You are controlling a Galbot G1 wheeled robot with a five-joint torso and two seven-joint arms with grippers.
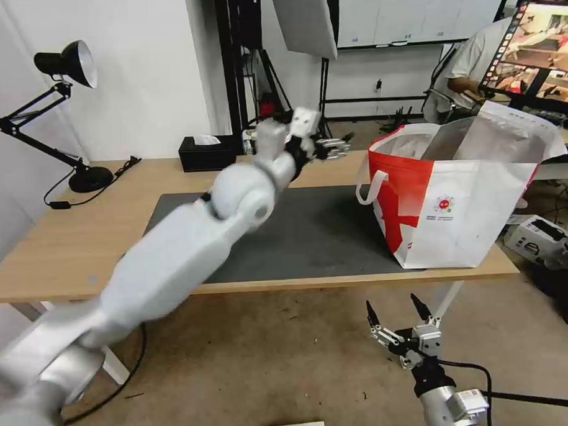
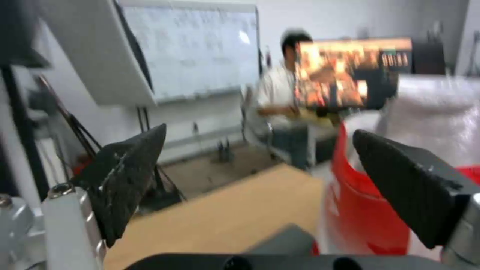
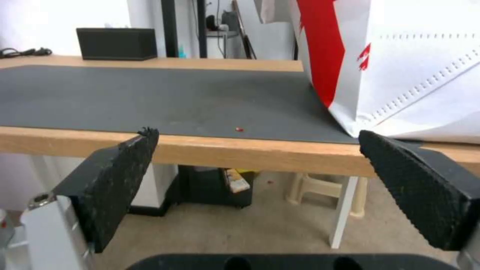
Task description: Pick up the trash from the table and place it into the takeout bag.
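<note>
The takeout bag (image 1: 457,201) stands open on the right end of the table (image 1: 68,245), partly on the dark grey mat (image 1: 316,237). No trash shows on the table; one tiny red crumb (image 3: 239,129) lies on the mat (image 3: 150,97) near the front edge. My left gripper (image 1: 336,148) hangs above the table's far side, just left of the bag's rim, open with nothing between its fingers (image 2: 130,180); the bag's red side (image 2: 360,210) is close beside it. My right gripper (image 1: 396,311) is open below the table's front edge (image 3: 225,150), facing the bag (image 3: 415,75).
A black tissue box (image 1: 207,153) sits at the table's back edge and a black desk lamp (image 1: 67,65) stands at the far left. A person sits at a monitor (image 1: 533,49) behind the bag. A white device (image 1: 539,238) lies on the floor at right.
</note>
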